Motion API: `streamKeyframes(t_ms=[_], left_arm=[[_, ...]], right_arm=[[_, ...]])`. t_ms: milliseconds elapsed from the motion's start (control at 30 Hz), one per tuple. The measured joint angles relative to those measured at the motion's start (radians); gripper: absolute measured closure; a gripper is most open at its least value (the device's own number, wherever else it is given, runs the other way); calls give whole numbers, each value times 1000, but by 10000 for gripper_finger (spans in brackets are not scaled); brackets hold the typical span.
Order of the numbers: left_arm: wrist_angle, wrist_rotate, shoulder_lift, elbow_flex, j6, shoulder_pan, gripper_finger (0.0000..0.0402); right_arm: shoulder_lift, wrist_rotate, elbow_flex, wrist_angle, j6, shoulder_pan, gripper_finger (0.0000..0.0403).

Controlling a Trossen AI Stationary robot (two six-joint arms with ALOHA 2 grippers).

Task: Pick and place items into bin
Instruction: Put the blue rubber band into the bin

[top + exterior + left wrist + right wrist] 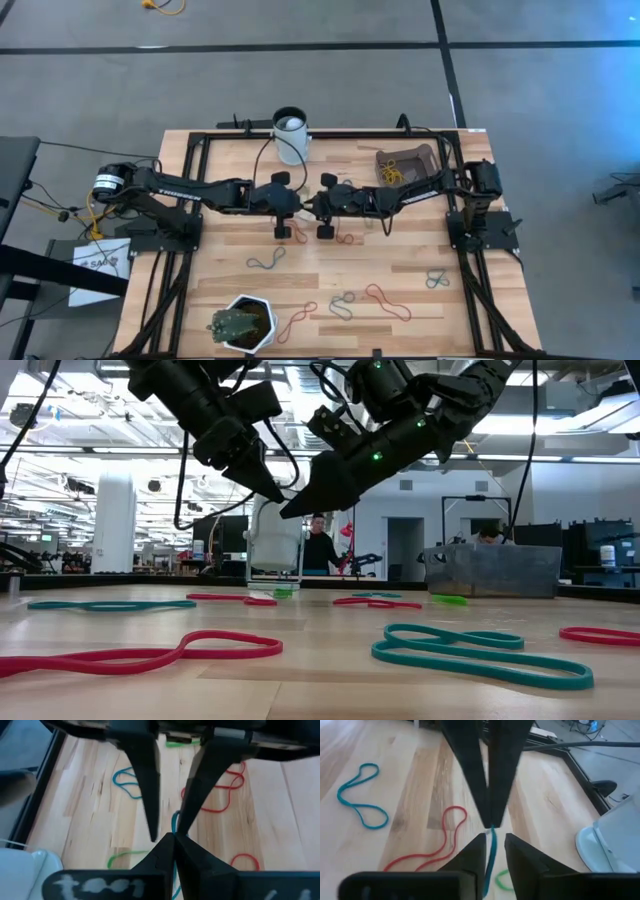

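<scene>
Above the middle of the table [400, 275], the left gripper [300, 207] and right gripper [312, 207] meet tip to tip: the right's fingers stand slightly apart, while the left's are pinched together on a teal band [490, 854] hanging between them. Other rubber bands [388, 301] lie scattered toward the near edge, and the bin [408, 163] sits at the far right corner with yellowish loops inside.

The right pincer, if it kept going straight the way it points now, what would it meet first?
Most likely the left pincer: the right pincer points straight at it above mid-table, tips nearly touching, with a teal rubber band pinched in the left one. Depth is unclear, but nothing else shows in that line.
</scene>
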Motion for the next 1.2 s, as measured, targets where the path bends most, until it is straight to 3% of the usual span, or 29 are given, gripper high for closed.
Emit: streamKeyframes(t_ms=[200,500,733,833,1200], left_arm=[[-8,-5,0,0,-13,0,401],[-10,-83,0,0,-67,0,396],[-10,-84,0,0,-88,0,353],[-10,-85,0,0,-112,0,335],[-47,-86,0,0,-169,0,319]], right_arm=[[0,0,0,-11,-1,0,395],[0,1,0,-15,-1,0,400],[0,34,0,-26,0,0,402],[0,137,0,-42,-1,0,401],[-24,832,0,-332,-75,-50,402]])
